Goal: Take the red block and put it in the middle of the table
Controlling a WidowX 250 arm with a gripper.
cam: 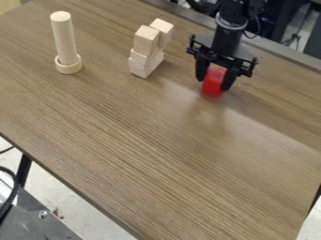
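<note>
Towards one o'clock, we see the arm (230,33) cut off by the top edge, and the fingers (201,70) hide part of the red block's (214,84) sides. The desk (156,154) runs out of view at three, six, nine and twelve o'clock. Towards seven o'clock, we find a reddish speck (57,213) too small to identify, and a dark metal surface (37,227) cut off.

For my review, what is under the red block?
The brown tabletop lies below the red block, held in the gripper. The block covers the patch directly beneath it, so contact there cannot be judged.
</note>
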